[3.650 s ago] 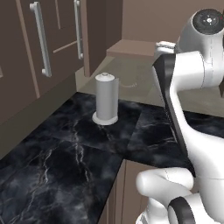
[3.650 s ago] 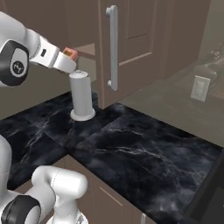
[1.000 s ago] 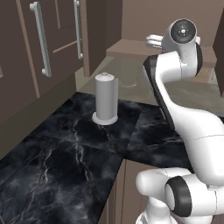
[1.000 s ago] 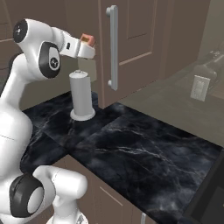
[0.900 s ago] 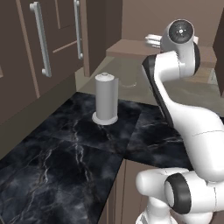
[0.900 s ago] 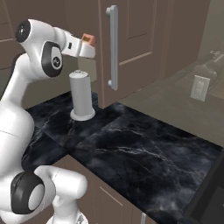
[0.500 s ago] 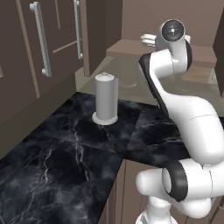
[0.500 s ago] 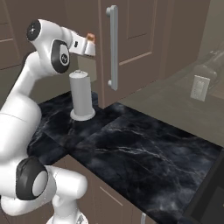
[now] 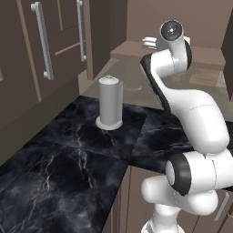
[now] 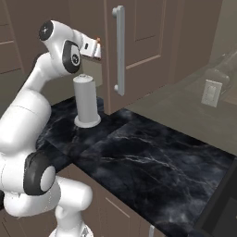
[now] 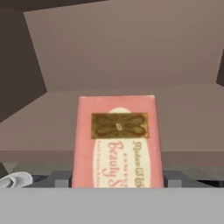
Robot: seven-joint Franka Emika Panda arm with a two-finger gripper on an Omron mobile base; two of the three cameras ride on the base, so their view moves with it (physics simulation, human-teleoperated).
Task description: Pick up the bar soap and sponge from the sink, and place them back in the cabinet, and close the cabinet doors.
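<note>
The bar soap (image 11: 117, 142) is a pink block with a gold emblem and a white oval label. It stands upright between my gripper's (image 11: 117, 181) dark fingertips (image 11: 59, 178), which are shut on it. Behind it lies the brown shelf of the open cabinet (image 11: 131, 61). In the right base view the gripper (image 10: 95, 46) is raised above the counter with a sliver of the soap (image 10: 97, 40) showing, close to a brown cabinet door (image 10: 148, 41) with a silver bar handle (image 10: 119, 51). In the left base view the gripper (image 9: 150, 43) reaches toward the cabinet shelf (image 9: 129, 49). The sponge is out of view, and part of the dark sink shows at the lower right of the right base view.
A grey upright cylinder on a round base (image 9: 110, 102) (image 10: 86, 101) stands on the black marble counter (image 9: 68, 159) (image 10: 152, 157), just below the raised hand. More brown doors with bar handles (image 9: 43, 41) line the left. A wall outlet (image 10: 211, 92) sits at the far right.
The arm has stretched farther forward and carried the soap closer to the cabinet shelf. The grip on the soap is unchanged, and the cylinder has not moved.
</note>
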